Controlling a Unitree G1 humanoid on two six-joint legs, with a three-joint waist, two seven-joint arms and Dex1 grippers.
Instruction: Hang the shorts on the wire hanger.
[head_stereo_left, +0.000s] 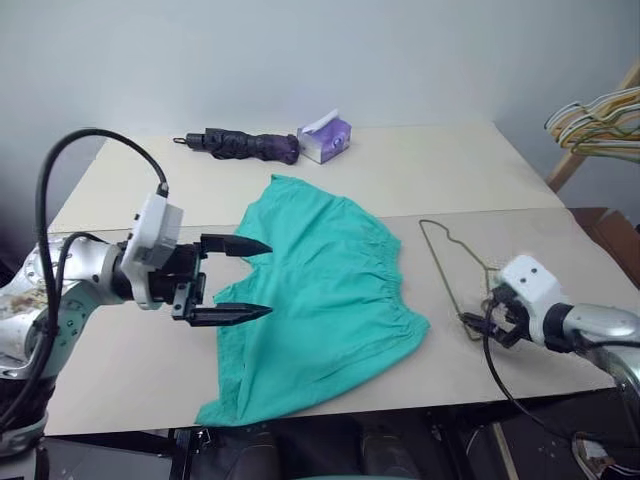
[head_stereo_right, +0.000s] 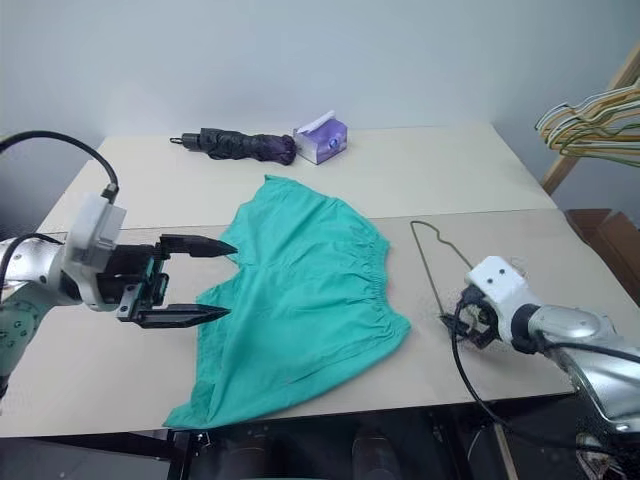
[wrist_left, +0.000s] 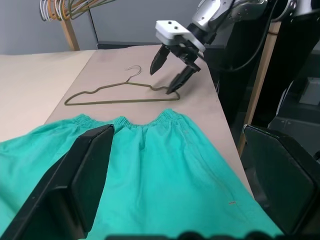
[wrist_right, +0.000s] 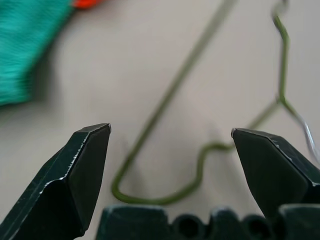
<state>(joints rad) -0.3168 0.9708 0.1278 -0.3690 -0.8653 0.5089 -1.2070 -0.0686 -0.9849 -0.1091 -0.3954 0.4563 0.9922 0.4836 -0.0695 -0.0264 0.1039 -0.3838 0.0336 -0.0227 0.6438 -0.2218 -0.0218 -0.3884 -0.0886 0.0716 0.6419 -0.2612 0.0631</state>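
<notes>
The teal-green shorts (head_stereo_left: 320, 300) lie flat on the table, gathered waistband toward the right. My left gripper (head_stereo_left: 268, 280) hovers over their left part, pointing right, fingers wide open and holding nothing. To the right of the waistband the wire hanger (head_stereo_left: 437, 258) lies flat on the table, thin and olive-gold. My right gripper (head_stereo_left: 488, 326) is open just above the near end of the hanger. In the right wrist view the hanger's bent corner (wrist_right: 165, 197) lies between the open fingers, untouched. The left wrist view shows the shorts (wrist_left: 165, 170), the hanger (wrist_left: 120, 101) and the right gripper (wrist_left: 161, 81).
A dark folded umbrella (head_stereo_left: 240, 145) and a purple tissue box (head_stereo_left: 325, 138) sit at the far side of the table (head_stereo_left: 480, 170). A bunch of pale hangers (head_stereo_left: 600, 120) hangs on a wooden stand beyond the table's right edge.
</notes>
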